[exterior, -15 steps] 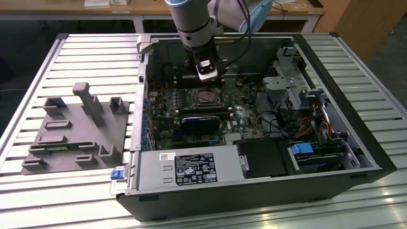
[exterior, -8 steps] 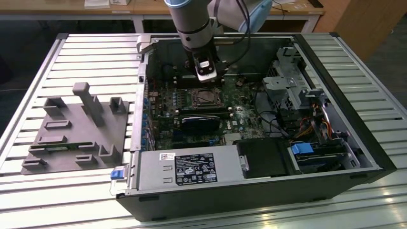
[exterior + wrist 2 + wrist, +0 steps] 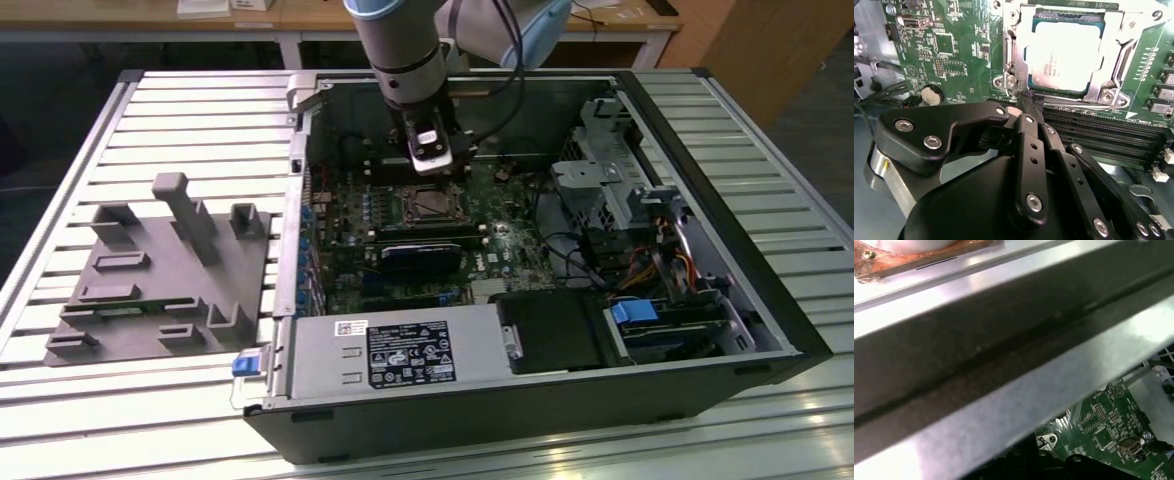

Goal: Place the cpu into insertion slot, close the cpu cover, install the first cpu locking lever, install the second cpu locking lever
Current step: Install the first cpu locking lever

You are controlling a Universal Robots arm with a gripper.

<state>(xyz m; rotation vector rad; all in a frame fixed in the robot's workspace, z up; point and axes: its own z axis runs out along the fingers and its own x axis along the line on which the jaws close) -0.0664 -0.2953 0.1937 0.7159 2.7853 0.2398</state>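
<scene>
While beside the cpu cover [image 3: 1111, 30], gripper [image 3: 1023, 109] fingertips together.

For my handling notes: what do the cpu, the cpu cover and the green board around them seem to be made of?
The cpu: likely a metal top, pale silvery-grey with a matte sheen. The cpu cover: thin stamped sheet metal, bright silver, with glints on its bent edges. The board: glossy green laminate with fine traces, probably fibreglass.

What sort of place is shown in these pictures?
Probably a robotics lab or test workshop: a robot arm reaches into an open computer case on a slatted metal table, with wooden desks behind.
</scene>
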